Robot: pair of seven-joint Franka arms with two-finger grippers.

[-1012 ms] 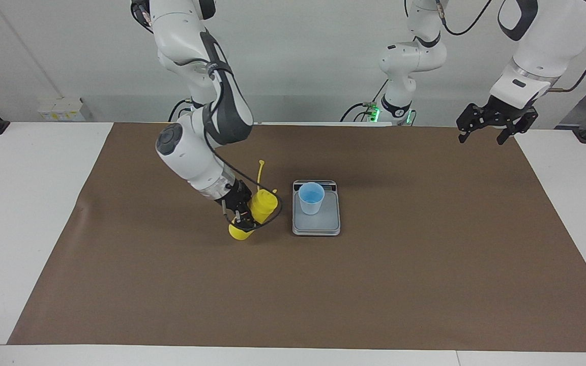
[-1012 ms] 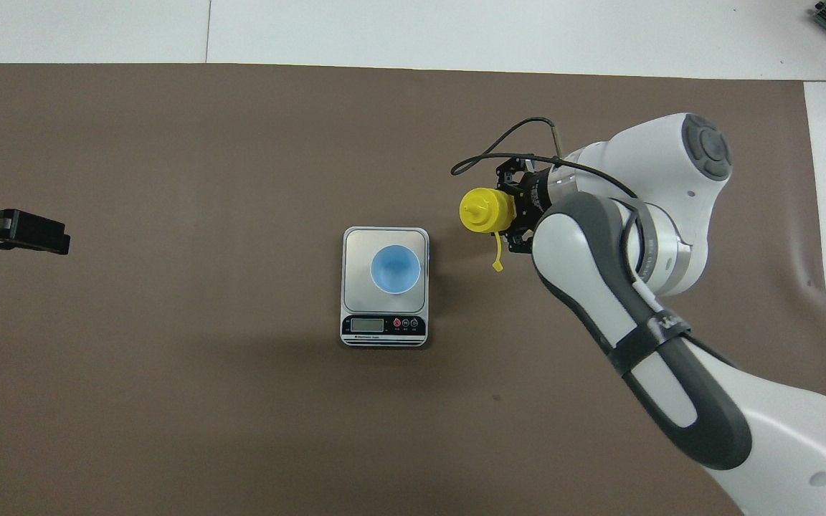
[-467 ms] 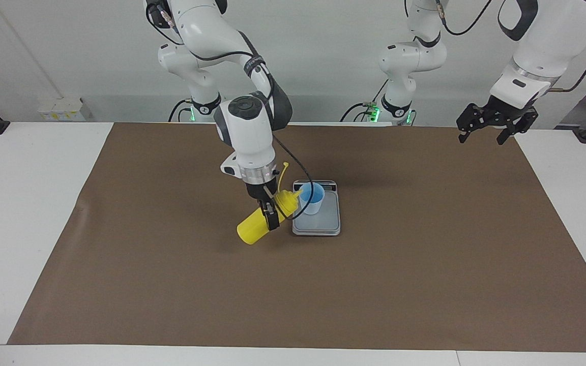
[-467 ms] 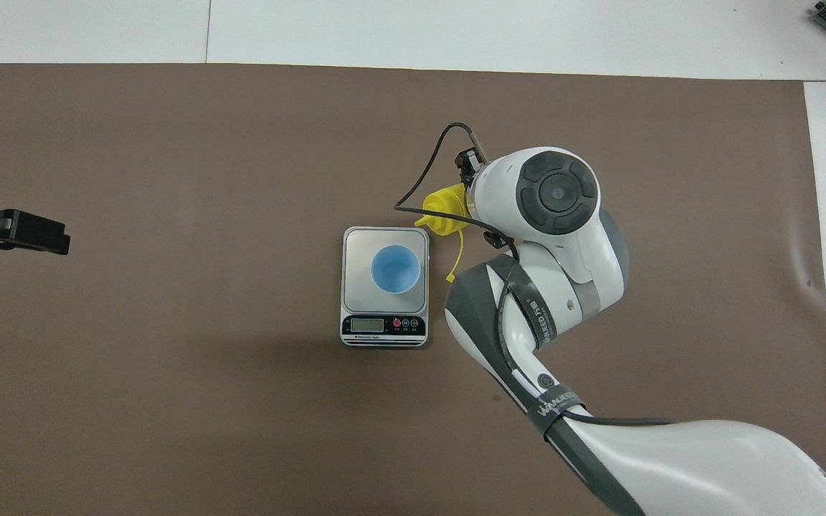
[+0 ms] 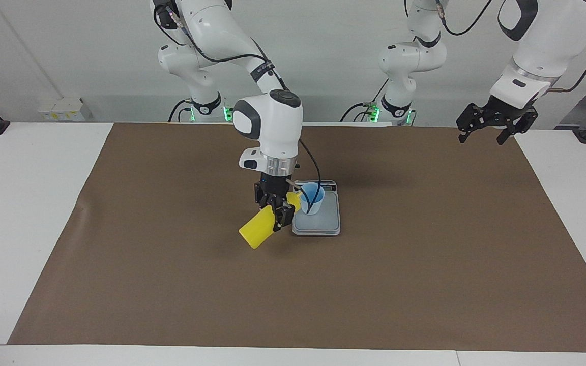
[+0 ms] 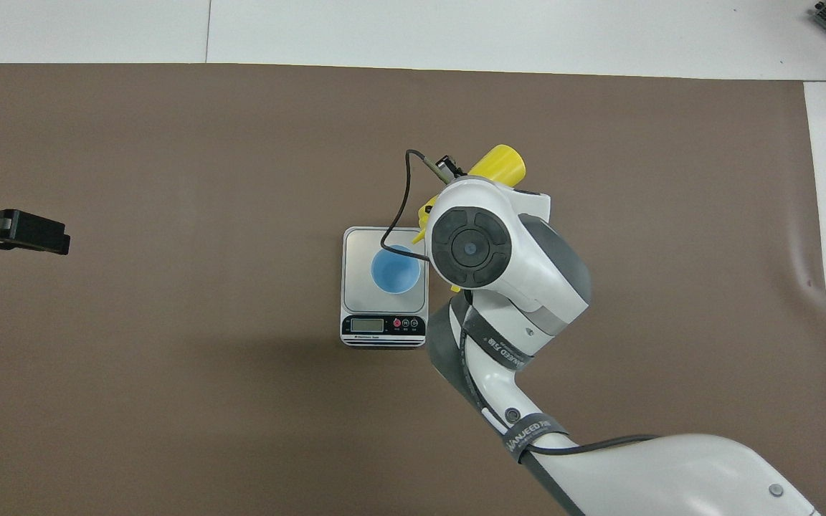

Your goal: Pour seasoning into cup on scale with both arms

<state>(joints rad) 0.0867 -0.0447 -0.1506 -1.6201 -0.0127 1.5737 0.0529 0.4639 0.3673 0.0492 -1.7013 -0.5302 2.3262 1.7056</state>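
My right gripper (image 5: 275, 209) is shut on the seasoning, a yellow squeeze bottle (image 5: 257, 232), and holds it tilted above the mat beside the scale. The nozzle end points at the rim of the light blue cup (image 5: 313, 199). The cup stands upright on the silver-grey scale (image 5: 319, 224). In the overhead view the right wrist hides most of the bottle; only its base (image 6: 499, 163) and a bit of yellow by the scale (image 6: 360, 287) show, next to the cup (image 6: 393, 271). My left gripper (image 5: 491, 126) is open and empty, held high over the mat's edge at the left arm's end, and also shows in the overhead view (image 6: 19, 233).
A brown mat (image 5: 425, 264) covers most of the white table (image 5: 28, 203). A black cable loops from the right wrist over the cup (image 5: 309, 173). The scale's display strip (image 6: 383, 326) faces the robots.
The right arm has swung the bottle from beside the scale to the cup's rim and tipped it, nozzle toward the cup, base swung away from the robots. The left arm has not moved.
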